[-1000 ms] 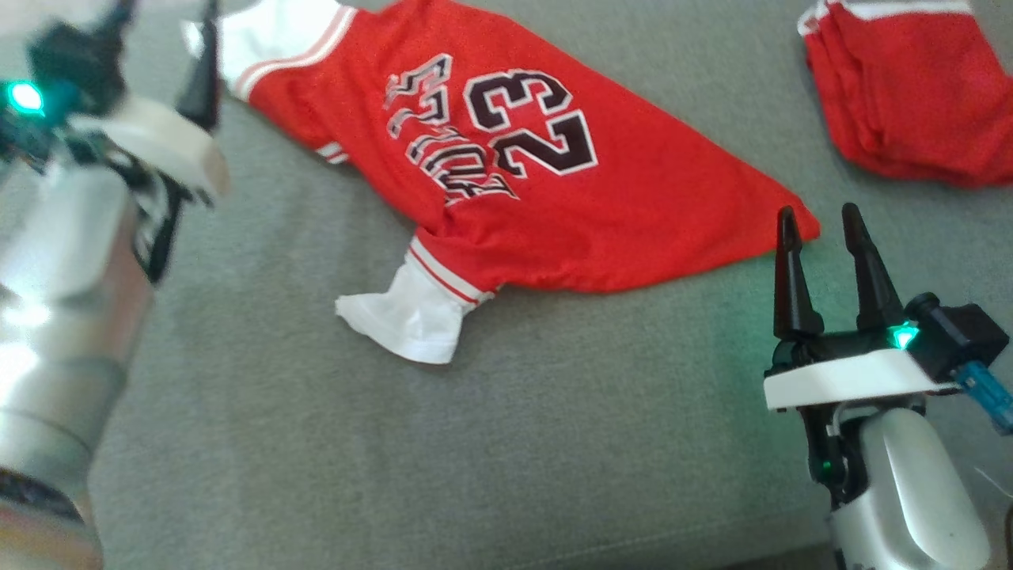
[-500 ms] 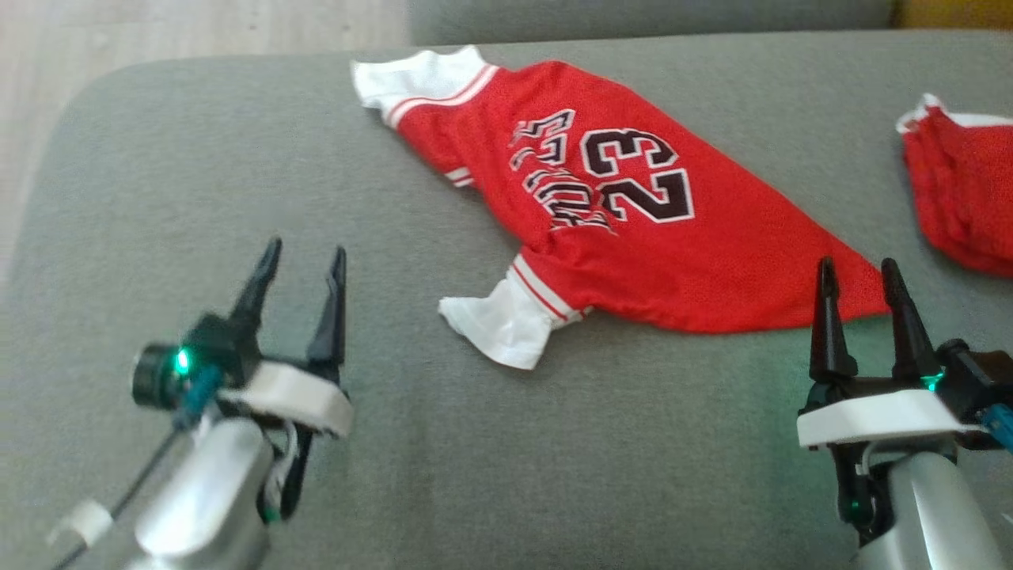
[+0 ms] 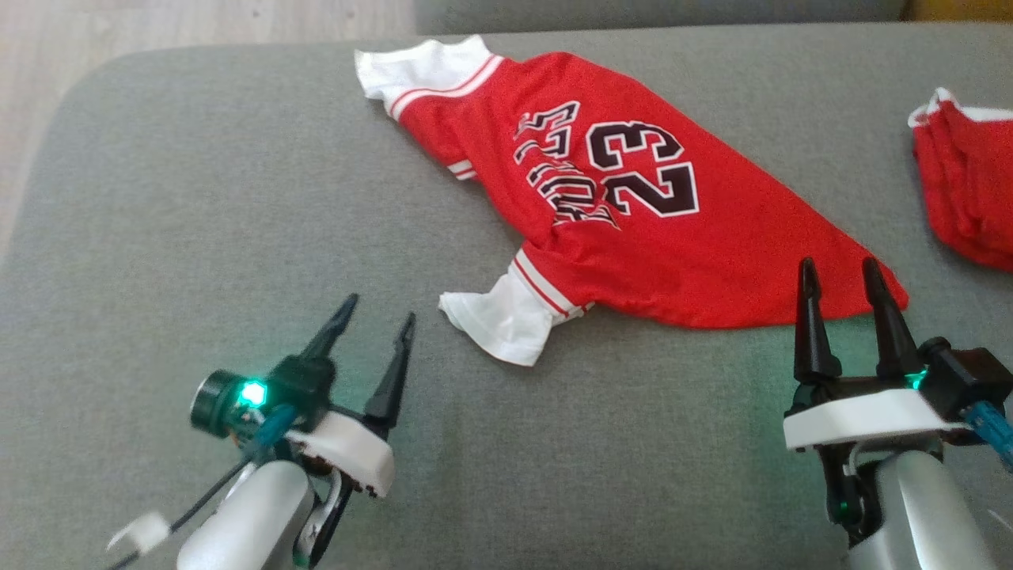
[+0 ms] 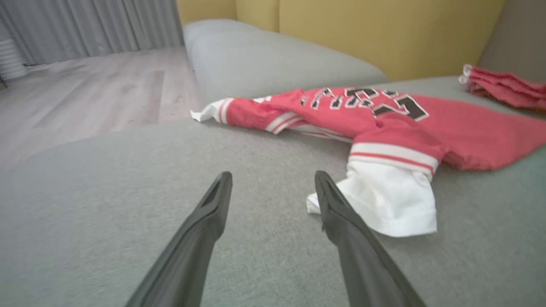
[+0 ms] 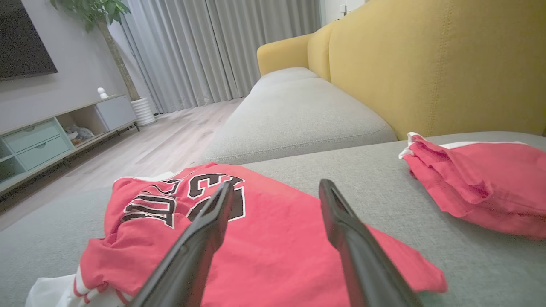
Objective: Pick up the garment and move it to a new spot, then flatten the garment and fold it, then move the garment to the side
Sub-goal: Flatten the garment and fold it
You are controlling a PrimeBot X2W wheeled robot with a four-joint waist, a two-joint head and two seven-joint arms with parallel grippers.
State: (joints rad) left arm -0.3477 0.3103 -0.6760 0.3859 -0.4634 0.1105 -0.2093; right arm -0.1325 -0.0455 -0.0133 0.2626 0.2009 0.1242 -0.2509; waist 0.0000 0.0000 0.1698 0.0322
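Red garment point(image 3: 633, 214) with black "23", lettering unreadable

Home living room: yellow-backed sofa point(image 5: 426, 64); floor-length curtains point(image 5: 204, 47); wall television point(image 5: 23, 38); low media cabinet point(image 5: 51, 132); potted plant point(image 5: 106, 25).

Grey fabric seat cushion point(image 3: 198, 198) spans most of the head view. Its rounded corner is at upper left, and its far edge runs along the top of the frame.

Red jersey point(image 3: 728, 261) lies directly on it, centre to right of frame. It is spread out but rumpled, and runs diagonally from top centre down to a point at lower right. Black-and-white "23" and lettering face up.

One white sleeve point(image 3: 502, 324) juts out at lower centre, flat on the cushion. The other white sleeve point(image 3: 411, 71) sits at top centre, near the far edge.

Second red garment point(image 3: 965, 198), folded with white trim, lies at the right edge of frame. It is apart from the jersey, with grey fabric between them.
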